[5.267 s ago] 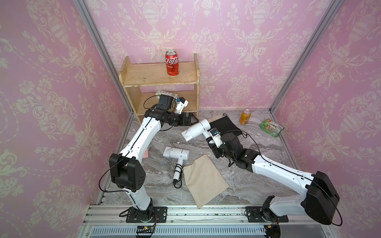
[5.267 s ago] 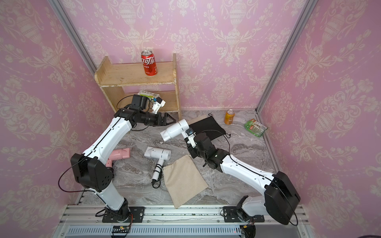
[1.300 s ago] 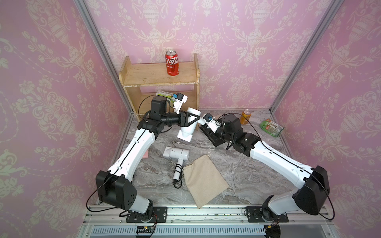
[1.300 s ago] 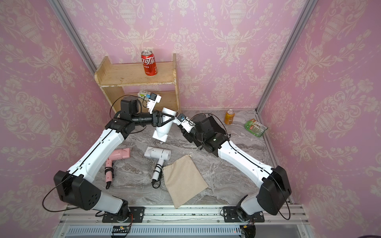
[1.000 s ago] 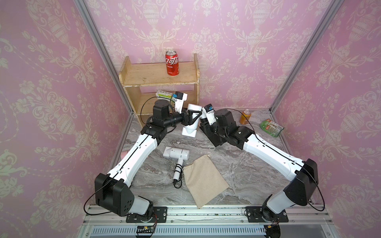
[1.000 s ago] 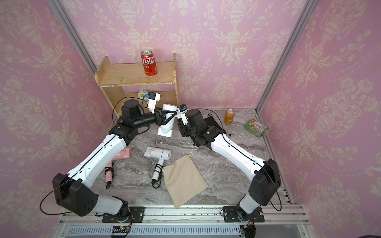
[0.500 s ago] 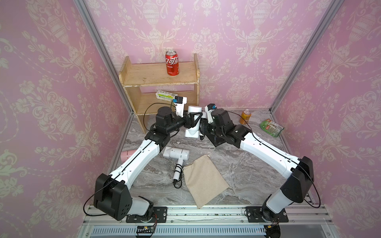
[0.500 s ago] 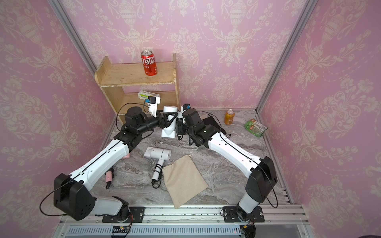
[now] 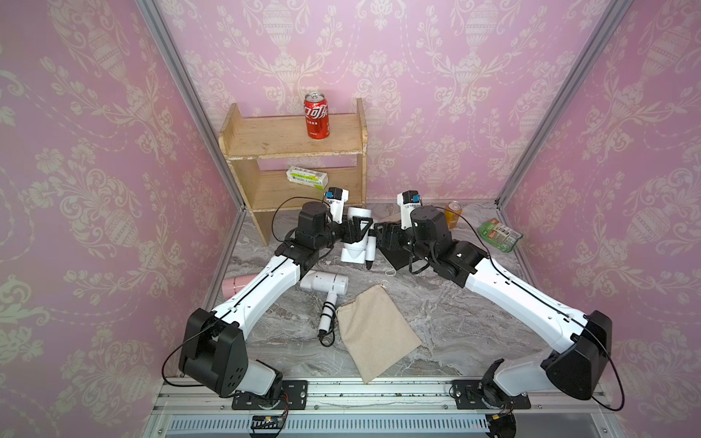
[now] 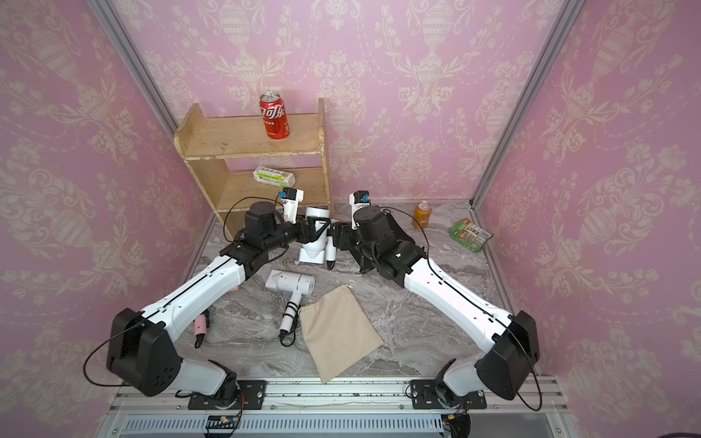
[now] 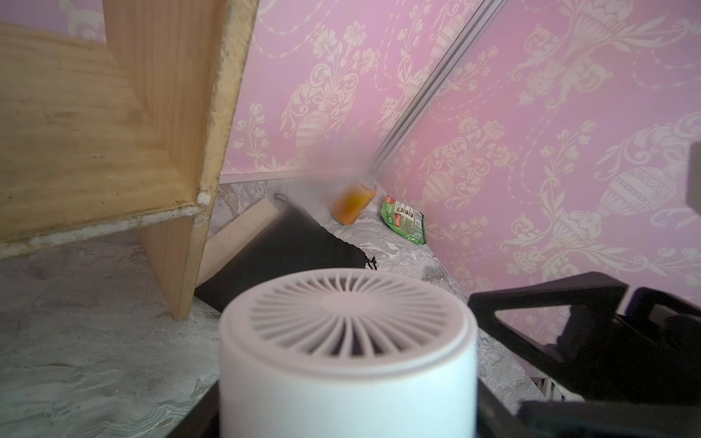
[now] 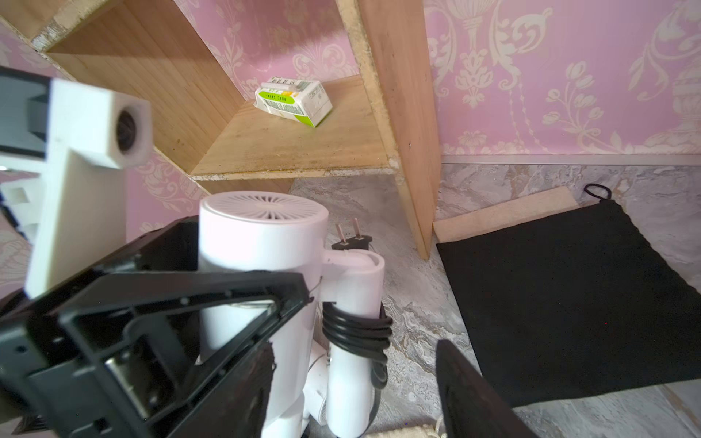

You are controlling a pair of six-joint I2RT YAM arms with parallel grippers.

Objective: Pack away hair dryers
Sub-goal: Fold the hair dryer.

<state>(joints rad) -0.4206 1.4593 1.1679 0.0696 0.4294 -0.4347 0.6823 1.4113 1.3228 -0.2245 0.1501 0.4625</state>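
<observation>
Right wrist view: dryer (image 12: 261,235) upright, nozzle down, beside shelf (image 12: 402,113). Left claw (image 12: 248,261) clamps its barrel. Right claw (image 12: 354,347) gapes, straddling the folded handle, holding nothing. Probably light, rigid, slick plastic. Barrel grips best; avoid the springy cord (image 12: 356,330).

Grips white hair dryer (image 9: 351,254) upright in left gripper (image 9: 360,233), near wooden shelf (image 9: 265,140). Has right gripper (image 9: 379,237) just beside its folded handle. Shows second white dryer (image 9: 326,282) and beige pouch (image 9: 375,333) lying on marble table (image 9: 455,303).
</observation>
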